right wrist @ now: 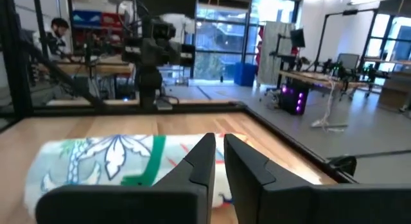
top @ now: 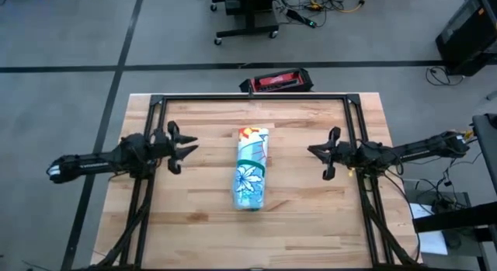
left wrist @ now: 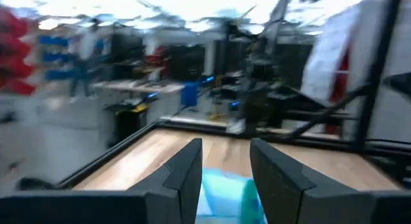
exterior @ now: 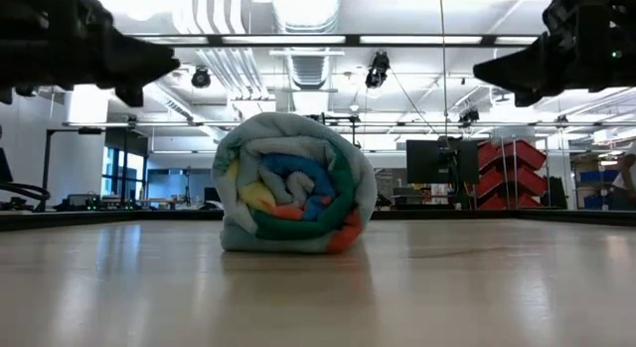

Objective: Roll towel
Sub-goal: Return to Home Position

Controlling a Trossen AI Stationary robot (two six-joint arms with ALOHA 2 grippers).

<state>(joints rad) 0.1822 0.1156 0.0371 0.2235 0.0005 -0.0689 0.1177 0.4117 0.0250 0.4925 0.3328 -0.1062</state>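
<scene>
The towel (top: 251, 168) lies rolled into a thick cylinder on the wooden table's middle, its long axis running from the near to the far edge. The low view shows the spiral end of the towel (exterior: 295, 183), with green, blue, yellow and orange layers. My left gripper (top: 192, 147) hovers to the left of the roll, well clear of it. In its wrist view my left gripper (left wrist: 225, 147) is open and points level at the towel (left wrist: 225, 195). My right gripper (top: 312, 151) hovers to the right, also clear of the roll. In its wrist view my right gripper (right wrist: 219, 139) is shut and empty beside the towel (right wrist: 109, 163).
A black metal frame (top: 248, 97) runs along the table's far edge and down both sides under the arms. A red and black case (top: 277, 81) lies just beyond the far edge. Bare wood (top: 248, 236) lies in front of the roll.
</scene>
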